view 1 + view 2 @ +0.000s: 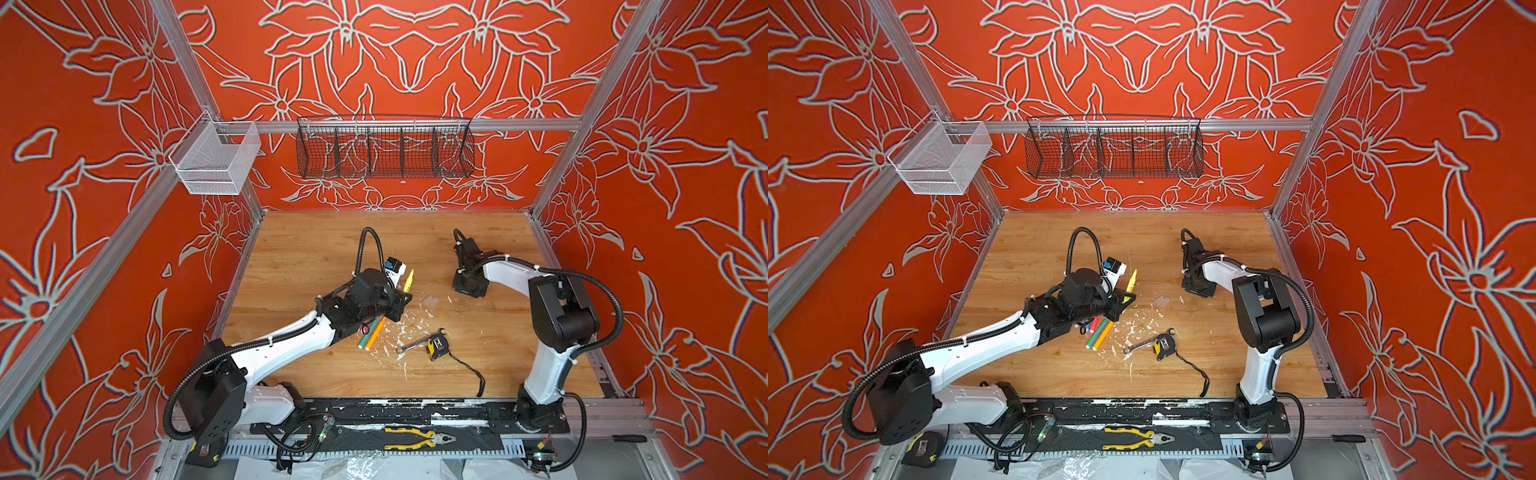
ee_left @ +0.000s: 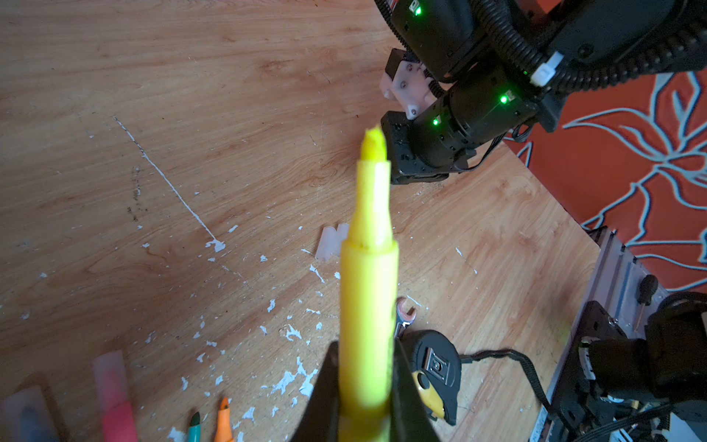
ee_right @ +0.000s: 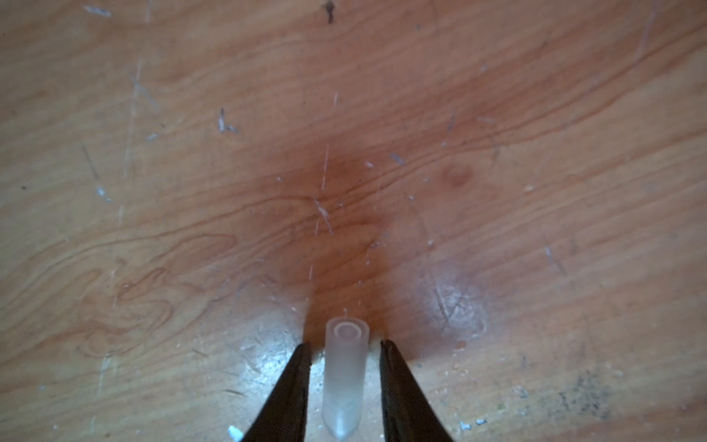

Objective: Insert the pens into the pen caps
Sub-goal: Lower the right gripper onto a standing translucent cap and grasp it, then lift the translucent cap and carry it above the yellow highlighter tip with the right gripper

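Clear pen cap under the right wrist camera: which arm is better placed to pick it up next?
Right. The right gripper straddles the clear pen cap lying on the table, one jaw each side, small gaps showing. The left gripper is shut on the yellow pen, so it cannot take the cap.

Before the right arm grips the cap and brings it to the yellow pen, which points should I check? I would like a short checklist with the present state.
1. Grip of the left gripper on the yellow pen: ok, jaws shut on its barrel.
2. Pen's tip bare: ok, no cap on it.
3. The pen cap between the fingers of the right gripper: ok, lying on the table.
4. Fingers touching the cap: not ok, a gap on each side.
5. Cap's open end facing away from the gripper: ok.
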You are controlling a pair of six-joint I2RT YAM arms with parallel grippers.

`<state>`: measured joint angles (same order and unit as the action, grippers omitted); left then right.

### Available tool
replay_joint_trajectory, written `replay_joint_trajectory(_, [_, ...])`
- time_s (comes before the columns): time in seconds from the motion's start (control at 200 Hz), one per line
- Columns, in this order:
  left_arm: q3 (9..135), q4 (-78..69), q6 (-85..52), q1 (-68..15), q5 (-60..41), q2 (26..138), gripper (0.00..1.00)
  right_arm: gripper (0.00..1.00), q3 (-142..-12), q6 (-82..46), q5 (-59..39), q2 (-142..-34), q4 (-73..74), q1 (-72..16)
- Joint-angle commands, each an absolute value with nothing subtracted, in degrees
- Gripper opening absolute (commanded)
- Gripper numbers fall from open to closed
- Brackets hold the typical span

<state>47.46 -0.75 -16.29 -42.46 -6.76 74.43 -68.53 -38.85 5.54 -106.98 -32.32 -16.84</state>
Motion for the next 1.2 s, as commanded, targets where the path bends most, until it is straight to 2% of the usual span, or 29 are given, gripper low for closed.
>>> replay_joint_trajectory(0.0, [49.2, -1.1, -15.4, -43.0, -7.2, 74.5, 0.00, 0.32, -69.5, -38.7, 7.0, -108.5, -35.0, -16.7])
replay_joint_trajectory(0.776, [49.4, -1.1, -15.3, -43.5, -7.2, 74.6, 0.00, 0.16, -69.9, -38.6, 3.9, -110.0, -33.8, -16.7])
replay_joint_trajectory(1.196, [52.5, 0.8, -15.9, -43.9, -8.5, 79.9, 0.00, 0.12, -57.1, -40.8, -1.6, -94.8, -19.4, -16.7])
